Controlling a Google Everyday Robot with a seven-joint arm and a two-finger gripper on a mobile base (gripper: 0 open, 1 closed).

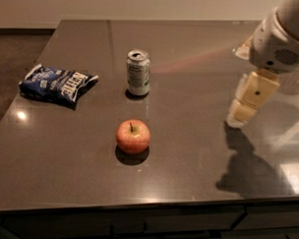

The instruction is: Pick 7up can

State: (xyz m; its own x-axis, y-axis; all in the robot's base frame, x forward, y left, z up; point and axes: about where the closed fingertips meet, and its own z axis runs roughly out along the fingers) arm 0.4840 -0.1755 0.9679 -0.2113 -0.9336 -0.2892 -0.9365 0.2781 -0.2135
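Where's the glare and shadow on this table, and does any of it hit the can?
Camera view: a small glare spot on the table in front of the bag, and a bright patch at the right edge; the gripper, at right above the table, throws a dark shadow toward the front edge; the can is clear of both.

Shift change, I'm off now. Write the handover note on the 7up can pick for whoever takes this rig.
Gripper: hangs over the right part of the dark grey table, nothing seen in it, far from all three items.
Pale green and silver aluminium 7up can: upright, mid-table, untouched.
Round red apple sits apart in front of the can; crumpled blue snack bag lies towards the table's left edge.
Done: nothing.
Left: reach the can, grasp, lift.
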